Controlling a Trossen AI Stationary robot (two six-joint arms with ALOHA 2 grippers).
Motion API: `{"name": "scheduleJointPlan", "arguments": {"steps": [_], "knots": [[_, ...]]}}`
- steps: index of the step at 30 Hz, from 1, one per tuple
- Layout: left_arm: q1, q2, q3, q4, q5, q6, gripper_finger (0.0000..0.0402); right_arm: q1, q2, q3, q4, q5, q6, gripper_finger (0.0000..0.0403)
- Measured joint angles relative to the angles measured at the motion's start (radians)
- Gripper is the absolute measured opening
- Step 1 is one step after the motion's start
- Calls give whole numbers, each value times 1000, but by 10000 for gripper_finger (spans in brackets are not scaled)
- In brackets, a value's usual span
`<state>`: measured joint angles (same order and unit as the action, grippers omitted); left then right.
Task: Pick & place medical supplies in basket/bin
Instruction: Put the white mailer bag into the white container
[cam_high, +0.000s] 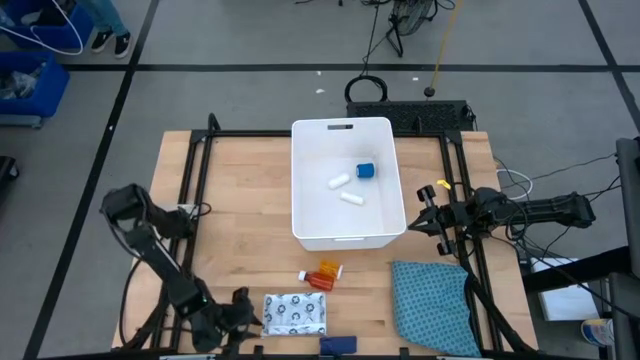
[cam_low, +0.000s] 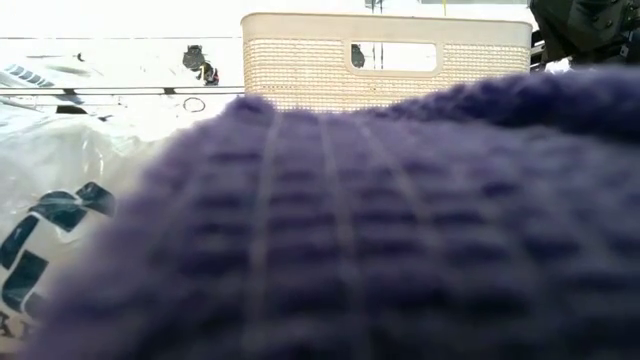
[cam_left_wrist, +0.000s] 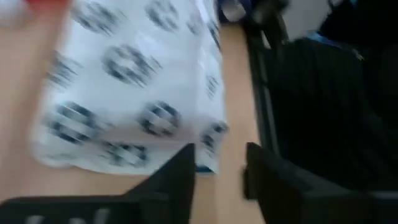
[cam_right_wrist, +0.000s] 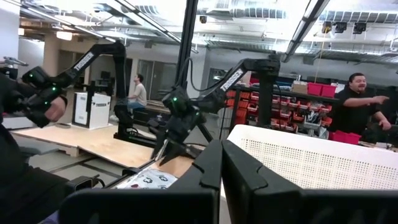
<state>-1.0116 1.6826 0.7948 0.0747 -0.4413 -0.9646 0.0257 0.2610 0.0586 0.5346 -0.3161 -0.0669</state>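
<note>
The white patterned packet lies flat at the near edge of the worktop, well apart from the white bin, in which a blue cube and two white rolls are already held. A pick of the packet is judged to be in hand. The left tool is held low just beside the packet's edge, fingers narrowly parted and empty; a short advance and a closing are called for. The right tool is parked beside the bin, nearly closed and empty.

From my low view, the dark blue bar fills the frame, hiding most of the counter. The packet is blurred in my left wrist view, its top cut off.
</note>
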Motion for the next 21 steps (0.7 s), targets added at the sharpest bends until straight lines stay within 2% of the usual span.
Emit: {"name": "scheduleJointPlan", "arguments": {"steps": [3,5,10,14,21], "knots": [[-20,32,0,62,12,-7,216,0,0,0,0,0,0,0],[-29,37,0,78,-41,-9,255,0,0,0,3,0,0,0],[-24,46,0,31,-57,-44,313,0,0,0,11,0,0,0],[-8,46,-1,-4,-56,-66,318,0,0,0,11,0,2,0],[4,46,-1,12,-11,-67,297,0,0,0,7,0,2,0]]}}
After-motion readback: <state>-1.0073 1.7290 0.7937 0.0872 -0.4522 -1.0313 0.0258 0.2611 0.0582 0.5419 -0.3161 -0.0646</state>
